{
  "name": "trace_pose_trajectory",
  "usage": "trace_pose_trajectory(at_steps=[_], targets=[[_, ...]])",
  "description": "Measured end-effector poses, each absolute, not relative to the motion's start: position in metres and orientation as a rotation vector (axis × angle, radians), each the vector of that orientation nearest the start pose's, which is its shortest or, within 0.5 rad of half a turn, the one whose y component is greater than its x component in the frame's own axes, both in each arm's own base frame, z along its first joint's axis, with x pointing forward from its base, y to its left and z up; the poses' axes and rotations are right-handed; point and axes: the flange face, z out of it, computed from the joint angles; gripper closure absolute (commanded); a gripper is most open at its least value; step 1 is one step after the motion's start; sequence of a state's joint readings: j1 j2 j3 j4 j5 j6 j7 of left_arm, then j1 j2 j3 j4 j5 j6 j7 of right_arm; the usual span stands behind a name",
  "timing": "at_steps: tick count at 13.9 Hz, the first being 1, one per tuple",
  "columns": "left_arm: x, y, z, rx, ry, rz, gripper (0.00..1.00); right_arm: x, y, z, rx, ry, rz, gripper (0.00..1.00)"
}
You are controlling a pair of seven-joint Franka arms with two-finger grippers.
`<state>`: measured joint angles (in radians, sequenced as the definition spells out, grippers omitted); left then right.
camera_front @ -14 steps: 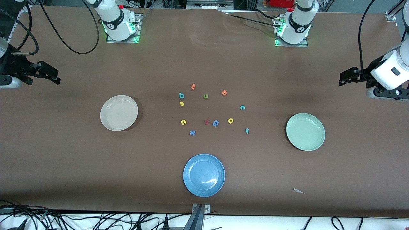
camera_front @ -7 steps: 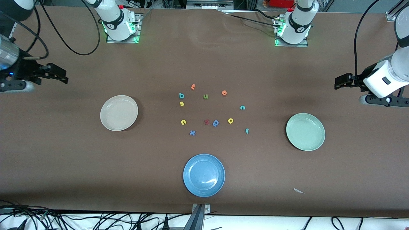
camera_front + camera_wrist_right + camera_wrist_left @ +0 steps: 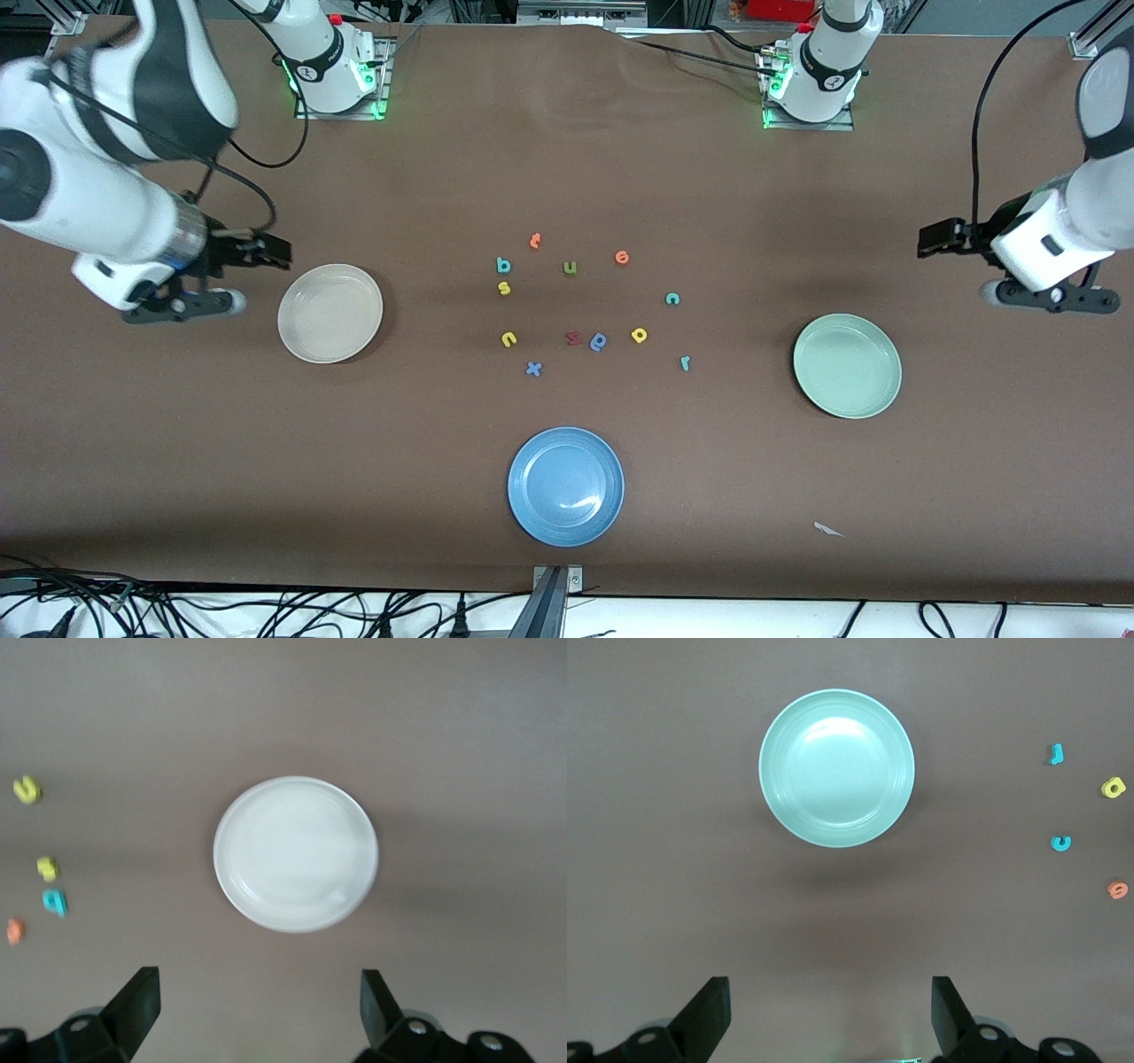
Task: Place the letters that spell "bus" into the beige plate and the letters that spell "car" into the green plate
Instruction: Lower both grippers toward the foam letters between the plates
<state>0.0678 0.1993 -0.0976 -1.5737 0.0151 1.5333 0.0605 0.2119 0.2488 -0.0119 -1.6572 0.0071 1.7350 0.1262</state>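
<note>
Your right gripper (image 3: 276, 251), mid-left of the frame beside the beige plate (image 3: 330, 313), and left gripper (image 3: 930, 239), mid-right above the green plate (image 3: 847, 365), both gape wide, holding nothing.

A high front camera looks down across the table (image 3: 567, 159) toward both robot bases. Each wrist camera faces straight down from well above: the left onto the green plate (image 3: 837, 767), the right onto the beige plate (image 3: 296, 853), both also in the front view.
</note>
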Motion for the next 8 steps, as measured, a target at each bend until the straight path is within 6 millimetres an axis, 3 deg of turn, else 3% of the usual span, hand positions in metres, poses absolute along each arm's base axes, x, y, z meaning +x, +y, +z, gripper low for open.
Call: trace_pose_trajectory(at_steps=[3,6,8], targets=[[0.608,-0.028,0.491,-3.181,0.160,0.363,0.00,0.607,0.188,0.404,-3.178,0.087,0.243,0.00],[0.622,-0.040,0.469,-3.222,0.158,0.334,0.00,0.597,0.256,0.366,-3.187,0.257,0.206,0.00],[0.627,-0.061,0.455,-3.223,0.137,0.331,0.00,0.586,0.295,0.341,-3.189,0.316,0.189,0.00]])
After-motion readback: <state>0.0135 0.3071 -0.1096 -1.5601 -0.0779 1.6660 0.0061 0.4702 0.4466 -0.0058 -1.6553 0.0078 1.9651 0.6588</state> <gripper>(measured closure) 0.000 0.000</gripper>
